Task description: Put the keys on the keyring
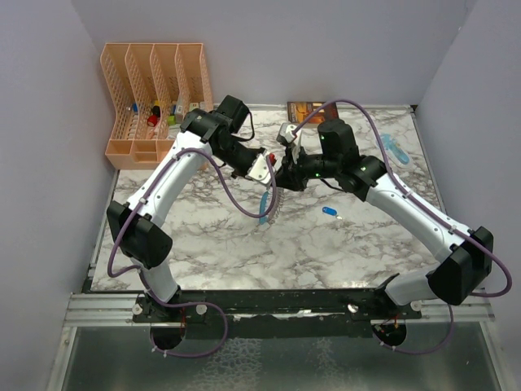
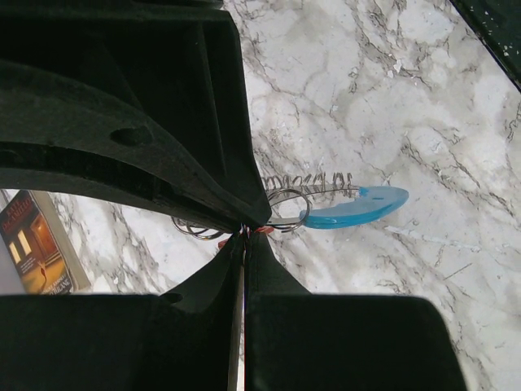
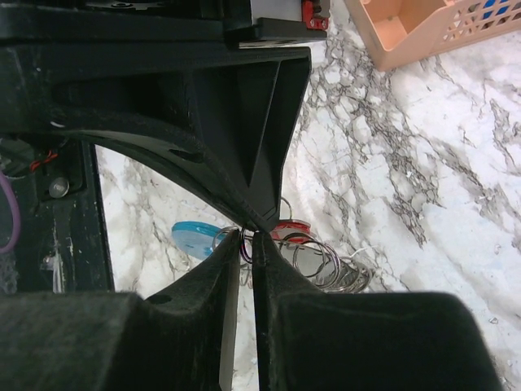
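My two grippers meet above the middle of the table. The left gripper [image 1: 265,169] [image 2: 244,233] is shut on the red key [image 3: 291,230]; a sliver of red [image 2: 262,230] shows at its tips. The right gripper [image 1: 285,173] [image 3: 247,239] has its jaws closed to a narrow slit with a ring of the keyring [image 3: 326,262] pinched between the tips. The rest of the keyring [image 1: 268,204] [image 2: 286,208] hangs below, with its coil and light-blue strap [image 2: 354,207] [image 3: 191,238]. On the marble to the right lies the dark blue key [image 1: 330,212].
An orange slotted organizer [image 1: 155,98] [image 3: 423,24] with small items stands at the back left. A book [image 1: 305,110] [image 2: 32,244] lies at the back centre. A pale-blue see-through object [image 1: 395,149] rests at the back right. Purple cables loop off both arms.
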Action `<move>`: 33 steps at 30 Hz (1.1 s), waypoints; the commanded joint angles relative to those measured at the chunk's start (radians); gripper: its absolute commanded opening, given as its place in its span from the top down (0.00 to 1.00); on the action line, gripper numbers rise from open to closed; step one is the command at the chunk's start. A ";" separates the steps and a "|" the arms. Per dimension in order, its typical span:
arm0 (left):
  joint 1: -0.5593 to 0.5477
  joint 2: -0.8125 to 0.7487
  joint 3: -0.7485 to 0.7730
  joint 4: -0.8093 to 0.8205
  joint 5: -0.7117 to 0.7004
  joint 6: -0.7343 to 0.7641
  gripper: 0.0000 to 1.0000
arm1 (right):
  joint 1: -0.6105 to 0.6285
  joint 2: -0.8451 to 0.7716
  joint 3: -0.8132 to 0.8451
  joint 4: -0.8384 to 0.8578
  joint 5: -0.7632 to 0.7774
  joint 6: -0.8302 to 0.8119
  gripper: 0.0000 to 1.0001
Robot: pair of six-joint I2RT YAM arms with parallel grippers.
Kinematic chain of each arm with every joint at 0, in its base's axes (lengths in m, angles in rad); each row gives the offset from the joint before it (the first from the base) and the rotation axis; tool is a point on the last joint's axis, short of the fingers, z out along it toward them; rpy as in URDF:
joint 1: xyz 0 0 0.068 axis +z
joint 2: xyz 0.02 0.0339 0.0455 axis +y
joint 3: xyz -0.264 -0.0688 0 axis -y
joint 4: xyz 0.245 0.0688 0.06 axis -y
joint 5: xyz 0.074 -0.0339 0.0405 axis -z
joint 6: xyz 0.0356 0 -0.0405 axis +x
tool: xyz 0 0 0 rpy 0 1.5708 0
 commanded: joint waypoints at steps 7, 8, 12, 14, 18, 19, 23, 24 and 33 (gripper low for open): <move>-0.003 -0.014 0.015 0.041 0.056 -0.046 1.00 | 0.008 0.005 0.013 0.043 0.004 0.017 0.99; -0.002 -0.017 0.010 0.055 0.050 -0.056 1.00 | 0.008 0.001 0.009 0.046 0.008 0.019 0.99; -0.003 -0.030 -0.002 0.126 0.030 -0.137 0.95 | 0.007 -0.032 -0.032 0.079 0.030 0.038 0.99; -0.002 -0.035 -0.010 0.144 0.025 -0.151 0.93 | 0.008 -0.057 -0.059 0.113 0.046 0.056 0.99; 0.006 -0.049 -0.022 0.189 0.025 -0.189 0.90 | 0.008 -0.095 -0.092 0.143 0.095 0.078 0.99; 0.010 -0.068 -0.024 0.202 0.029 -0.196 0.89 | 0.008 -0.104 -0.099 0.151 0.101 0.087 0.99; 0.028 -0.078 -0.029 0.228 0.050 -0.217 0.87 | 0.007 -0.144 -0.137 0.190 0.115 0.116 0.99; 0.030 -0.080 -0.028 0.228 0.055 -0.220 0.86 | 0.008 -0.154 -0.146 0.199 0.118 0.119 0.99; 0.049 -0.090 -0.037 0.231 0.094 -0.212 0.86 | 0.007 -0.223 -0.217 0.299 0.119 0.175 0.99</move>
